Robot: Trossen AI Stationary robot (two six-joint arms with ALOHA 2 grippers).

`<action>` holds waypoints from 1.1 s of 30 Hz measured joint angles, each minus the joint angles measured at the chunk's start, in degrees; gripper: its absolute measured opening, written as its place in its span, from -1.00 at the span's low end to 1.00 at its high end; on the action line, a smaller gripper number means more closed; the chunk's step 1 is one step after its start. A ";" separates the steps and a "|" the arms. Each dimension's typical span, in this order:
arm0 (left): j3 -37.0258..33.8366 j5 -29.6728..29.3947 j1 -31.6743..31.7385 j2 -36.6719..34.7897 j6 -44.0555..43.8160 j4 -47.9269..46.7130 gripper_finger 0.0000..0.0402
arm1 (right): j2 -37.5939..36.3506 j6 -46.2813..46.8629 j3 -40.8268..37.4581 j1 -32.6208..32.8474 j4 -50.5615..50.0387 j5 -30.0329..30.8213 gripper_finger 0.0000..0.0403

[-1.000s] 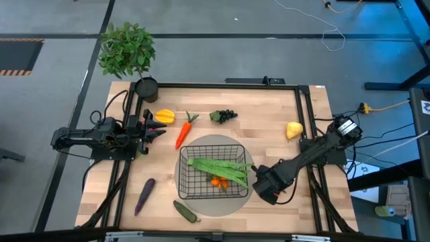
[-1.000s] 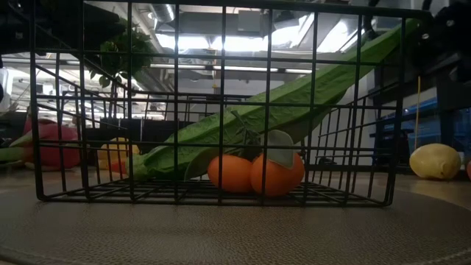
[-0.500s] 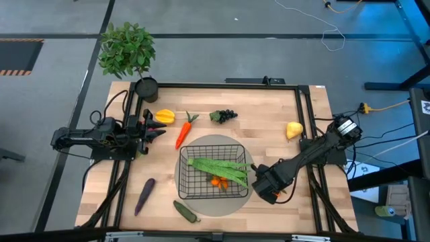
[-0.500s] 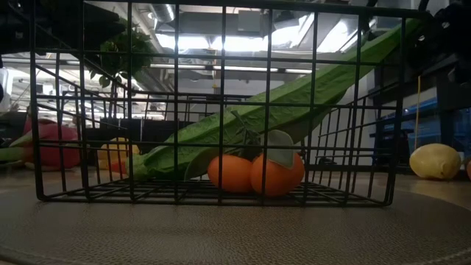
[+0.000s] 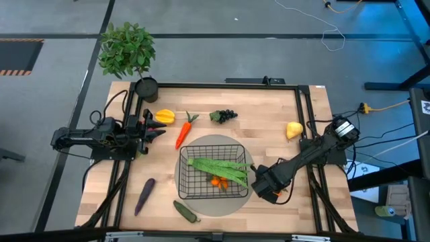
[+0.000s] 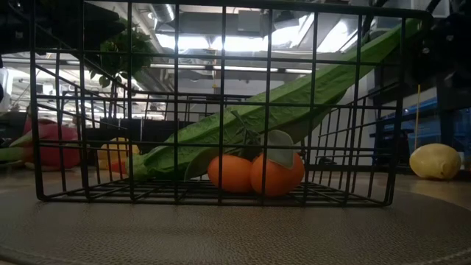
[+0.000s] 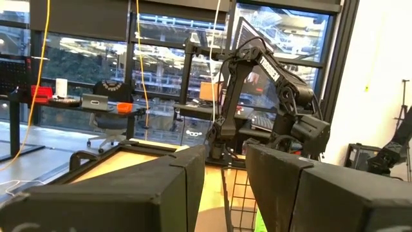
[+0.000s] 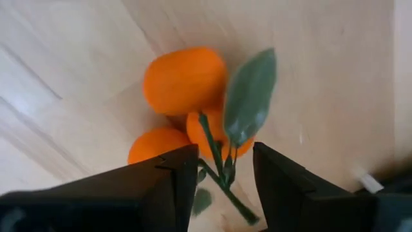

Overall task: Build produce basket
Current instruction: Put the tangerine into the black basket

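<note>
Beside the basket on the mat, your right gripper is hovering with fingers spread over a tangerine cluster, hidden under it from above. Farther left, your left gripper is waiting, spread. White writing is showing on your right arm.

We see a pale wooden table carrying a grey round mat, pepper, carrot, grapes, lemon, eggplant, cucumber, and tangerines just beyond the right gripper's fingers.
</note>
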 joint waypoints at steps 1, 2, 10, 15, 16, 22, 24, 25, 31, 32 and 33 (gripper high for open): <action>0.00 0.00 0.02 0.00 0.23 0.02 -0.48 | 0.00 -0.11 0.00 0.00 -0.32 -0.08 -0.32; 0.00 0.00 0.02 0.00 0.32 0.02 -0.47 | 0.00 -0.13 0.00 0.00 -0.57 -0.36 -0.33; 0.00 -0.79 0.00 0.00 0.36 0.02 -0.48 | 0.00 0.03 0.00 0.00 -1.42 -4.83 -0.73; 0.00 -0.79 0.00 0.00 0.36 0.04 -0.48 | 0.00 -1.85 0.04 0.00 -1.59 -7.19 -0.97; 0.00 -0.81 0.02 0.00 0.36 0.06 -0.47 | 0.00 -2.38 0.11 0.00 -2.06 -7.92 -0.98; 0.00 -0.81 0.00 0.00 0.36 0.83 -0.48 | 0.00 -4.45 5.45 0.00 -14.99 -9.64 -0.99; 0.00 -0.81 0.02 0.00 0.36 1.03 -0.48 | 0.00 -4.20 9.09 0.00 -21.80 -9.60 -0.99; 0.00 -0.83 0.01 0.00 0.36 1.01 -0.48 | 0.00 -3.90 11.18 0.00 -25.16 -9.05 -0.99; 0.00 -1.08 0.02 0.00 0.40 1.24 -0.48 | -1.82 -5.83 23.49 0.02 -25.61 -1.73 -1.00; 0.00 -1.13 0.02 0.00 0.40 1.63 -0.47 | -1.96 -6.77 25.34 0.05 -25.42 0.02 -1.00; 0.00 -1.08 0.02 -0.01 0.40 2.17 -0.47 | -2.14 -8.04 27.31 0.27 -25.16 1.49 -1.00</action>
